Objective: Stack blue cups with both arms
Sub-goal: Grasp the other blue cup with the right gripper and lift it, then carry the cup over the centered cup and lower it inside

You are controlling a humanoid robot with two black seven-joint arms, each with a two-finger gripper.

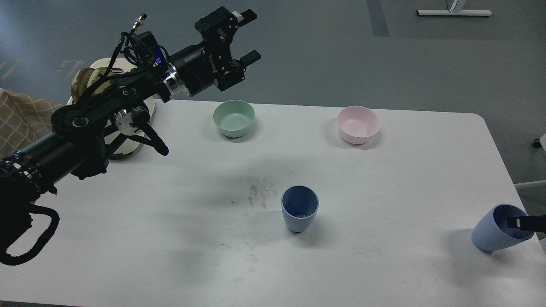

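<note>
One blue cup (300,209) stands upright near the middle of the white table (384,179). The other blue cup (495,232) sits near the right edge, tilted with its mouth toward the right. My left gripper (251,35) is open and empty, held high beyond the table's far edge, above and behind the mint-green bowl. Of my right gripper (519,222) only one dark finger shows, coming in from the right edge across the mouth of the tilted cup. Whether it is open or shut cannot be told.
A mint-green bowl (233,118) and a pink bowl (358,123) stand along the far side of the table. A white round object (128,147) lies at the far left under my left arm. Dark scuff marks (256,194) lie left of the middle cup.
</note>
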